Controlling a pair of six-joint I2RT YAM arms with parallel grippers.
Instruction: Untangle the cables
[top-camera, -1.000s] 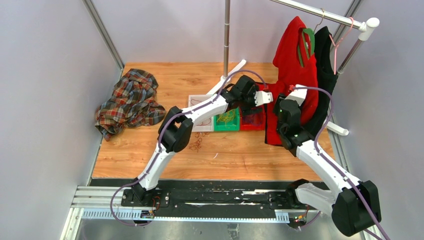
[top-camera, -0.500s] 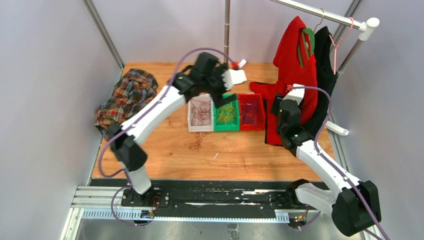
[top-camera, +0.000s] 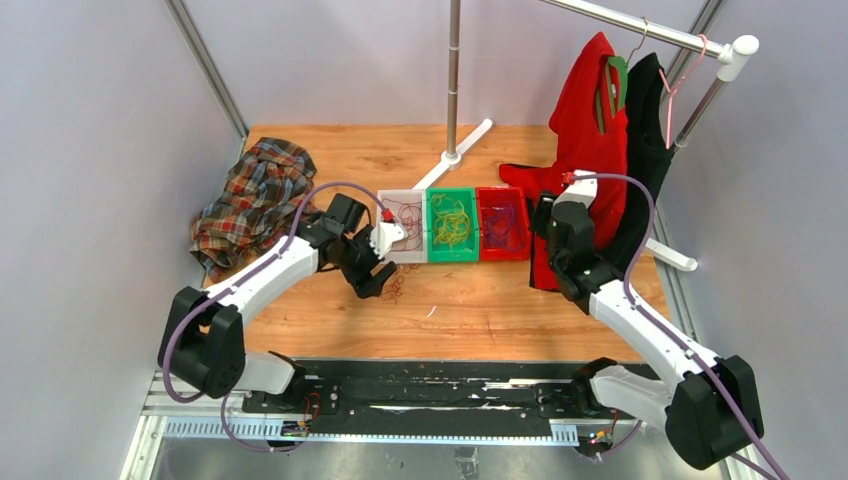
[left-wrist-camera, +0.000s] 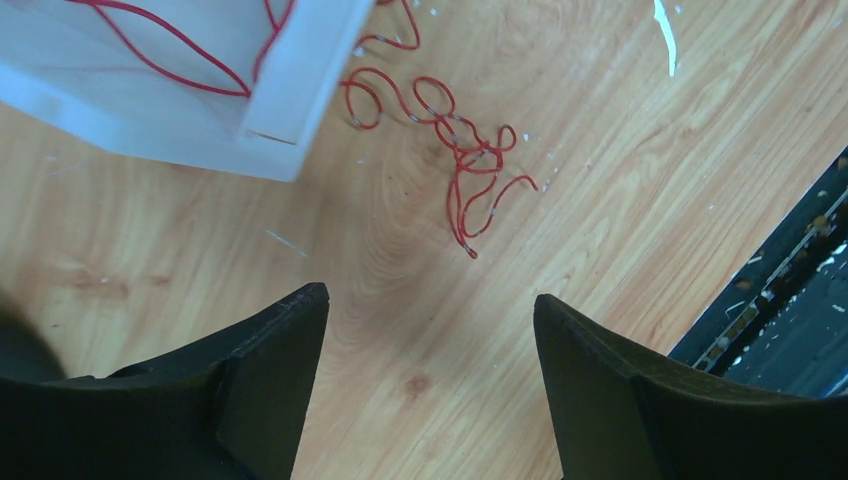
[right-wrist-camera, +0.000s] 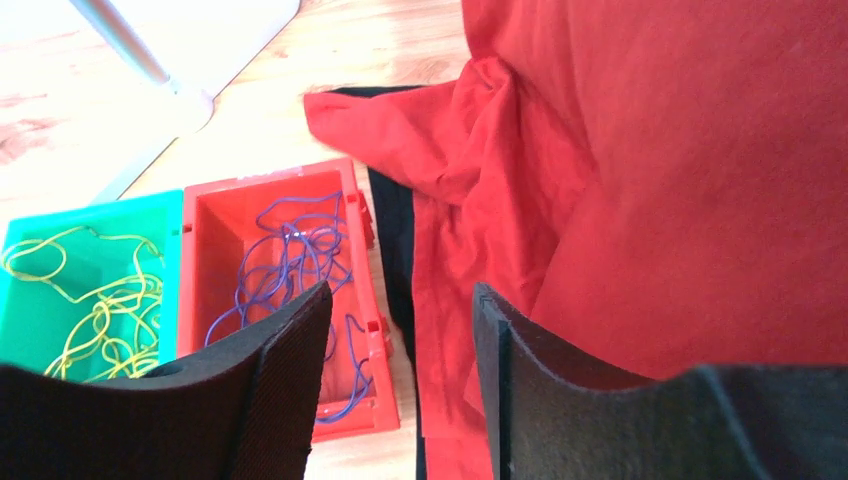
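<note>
Hovering above the loose red cable (left-wrist-camera: 455, 140) lying on the table (left-wrist-camera: 620, 200) just beside the white bin (left-wrist-camera: 290, 90), the left gripper (left-wrist-camera: 430, 298) appears to be lining up a pick that calls for descent and pinch, its fingers spread wide and empty, while those of the right gripper (right-wrist-camera: 400, 295) are part open and empty.

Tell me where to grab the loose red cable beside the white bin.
Pinch the bunched loops mid-strand of the red cable, coming straight down with the open left tool. It lies flat on the table, and the tangle there gives most to grip.
</note>
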